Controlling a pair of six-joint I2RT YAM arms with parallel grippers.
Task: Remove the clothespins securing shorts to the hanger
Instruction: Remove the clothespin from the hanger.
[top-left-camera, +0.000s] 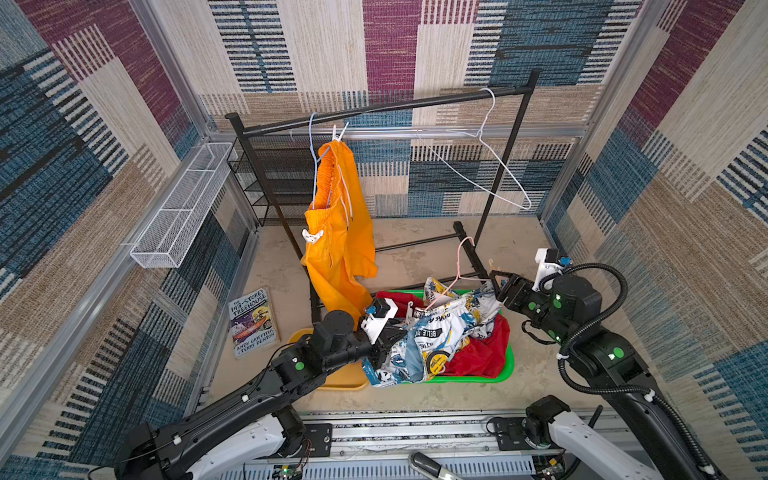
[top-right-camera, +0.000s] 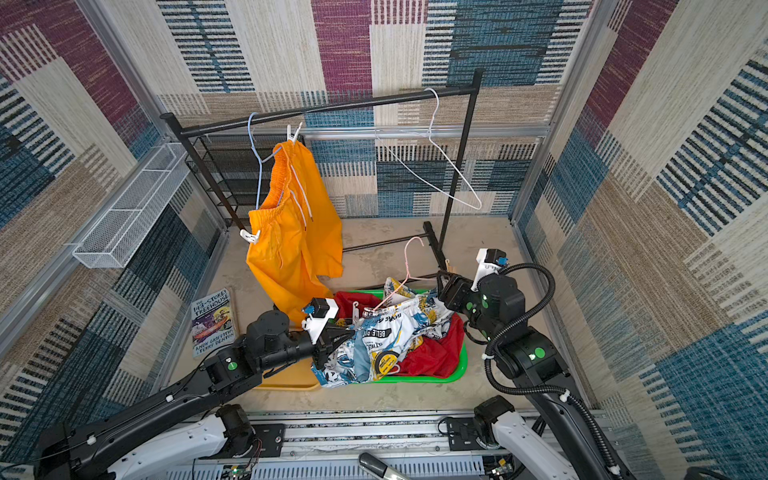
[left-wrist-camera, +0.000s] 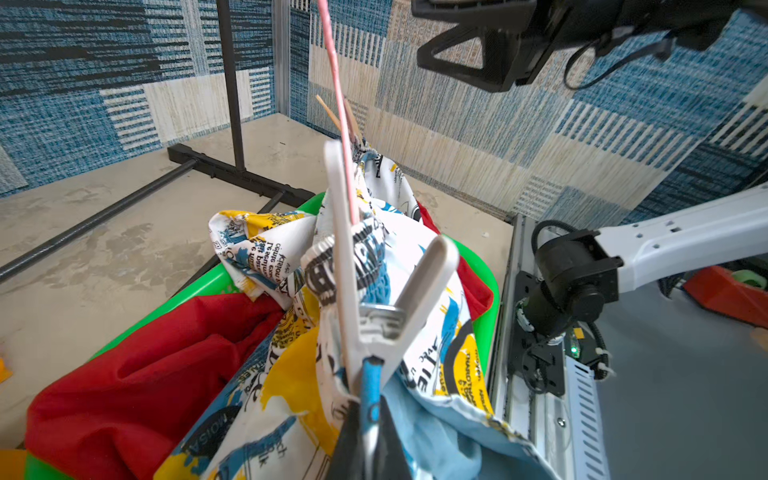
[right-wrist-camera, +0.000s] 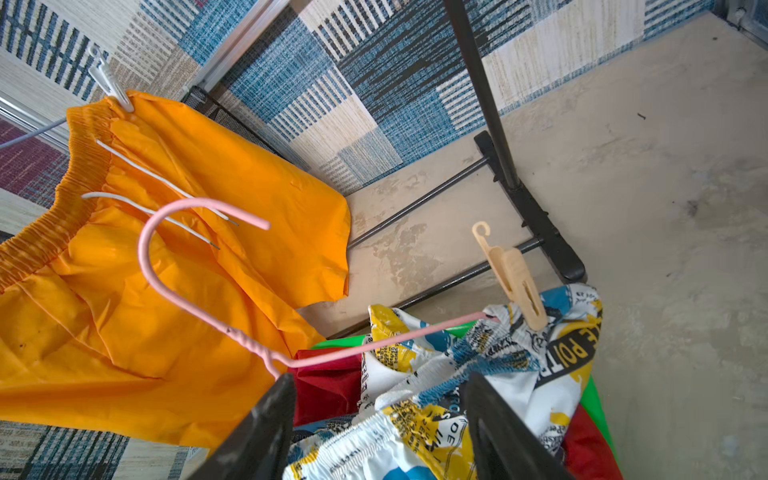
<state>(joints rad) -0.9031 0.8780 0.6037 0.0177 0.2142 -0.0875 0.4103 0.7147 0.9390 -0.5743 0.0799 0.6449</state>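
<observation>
TOP VIEWS
garment rack (top-left-camera: 374, 109): black, at the back of the concrete floor.
orange shorts (top-left-camera: 338, 241): hang from a blue hanger (top-left-camera: 312, 139) on the rail. They are pinned at the waistband by an upper white clothespin (top-left-camera: 338, 132) and a lower white clothespin (top-left-camera: 311, 236).
white hanger (top-left-camera: 486, 166): on the same rail, well apart from the orange shorts.
green tray (top-left-camera: 510, 365): on the floor in front of the rack. It holds red shorts (top-left-camera: 478, 355) with printed shorts (top-left-camera: 444, 332) heaped on top, and a pink hanger (top-left-camera: 459, 266) sticks up from the heap.
left gripper (top-left-camera: 388, 336): at the edge of the printed shorts.
right gripper (top-left-camera: 496, 282): above the opposite side of the heap, just beside a tan clothespin (top-left-camera: 491, 264).
sundries: book (top-left-camera: 252, 322), yellow tray (top-left-camera: 345, 378) and wire basket (top-left-camera: 178, 208).

LEFT WRIST VIEW
third white clothespin (left-wrist-camera: 361, 291): stands against the printed waistband beside the pink hanger wire, handles spread.
left gripper (left-wrist-camera: 368, 415): clenched tight, its tips right under the nose of the third white clothespin. A blue strip shows between the tips; I cannot tell what the strip is.

RIGHT WRIST VIEW
right gripper (right-wrist-camera: 376, 376): released, its dark fingers (right-wrist-camera: 257, 428) wide apart, with the printed shorts beyond them.
tan clothespin (right-wrist-camera: 517, 286): clipped to the printed waistband where the pink hanger's arm ends.
</observation>
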